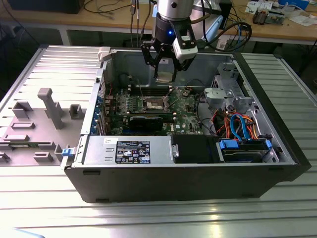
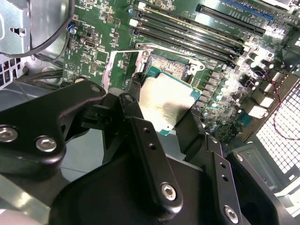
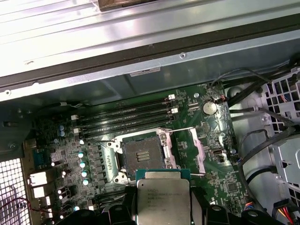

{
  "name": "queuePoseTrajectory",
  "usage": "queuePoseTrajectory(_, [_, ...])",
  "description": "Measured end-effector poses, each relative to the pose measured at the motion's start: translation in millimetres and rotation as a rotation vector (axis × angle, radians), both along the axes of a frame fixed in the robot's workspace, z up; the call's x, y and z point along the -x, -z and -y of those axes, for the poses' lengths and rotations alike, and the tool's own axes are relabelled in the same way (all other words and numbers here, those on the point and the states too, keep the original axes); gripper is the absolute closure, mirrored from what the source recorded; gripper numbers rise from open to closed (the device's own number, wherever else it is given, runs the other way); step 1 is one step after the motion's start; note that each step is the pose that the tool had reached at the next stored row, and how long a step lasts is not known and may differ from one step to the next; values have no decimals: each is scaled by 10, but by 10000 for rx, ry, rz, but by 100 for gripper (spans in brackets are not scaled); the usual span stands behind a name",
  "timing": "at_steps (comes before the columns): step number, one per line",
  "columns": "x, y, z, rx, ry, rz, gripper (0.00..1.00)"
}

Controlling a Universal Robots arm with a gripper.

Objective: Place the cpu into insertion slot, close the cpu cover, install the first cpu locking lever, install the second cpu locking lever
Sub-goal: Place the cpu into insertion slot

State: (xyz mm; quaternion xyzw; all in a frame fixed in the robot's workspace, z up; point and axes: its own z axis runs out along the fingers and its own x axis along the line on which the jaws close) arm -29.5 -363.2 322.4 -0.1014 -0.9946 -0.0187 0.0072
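We are logging the hand [image 1: 165, 73] clamping the cpu [image 3: 161, 199] by its edges, fingers closed on it, and holding it aloft inside the open computer case [image 1: 198, 183], not touching the board. The insertion slot [image 3: 140, 154] is sitting bare on the green motherboard [image 3: 229, 187], and the cpu cover [image 3: 195, 150] is lying swung open right beside it.

Black claw [image 1: 165, 75], silver wrist [image 1: 173, 7], perhaps blue light [image 1: 170, 33].

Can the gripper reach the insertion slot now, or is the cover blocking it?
Probably yes: the cpu cover stands swung open beside the insertion slot, which lies bare; the gripper holds the cpu above the board.
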Motion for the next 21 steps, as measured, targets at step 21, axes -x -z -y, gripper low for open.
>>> queuePoseTrajectory(21, [0,2,0,0,150,0,45])
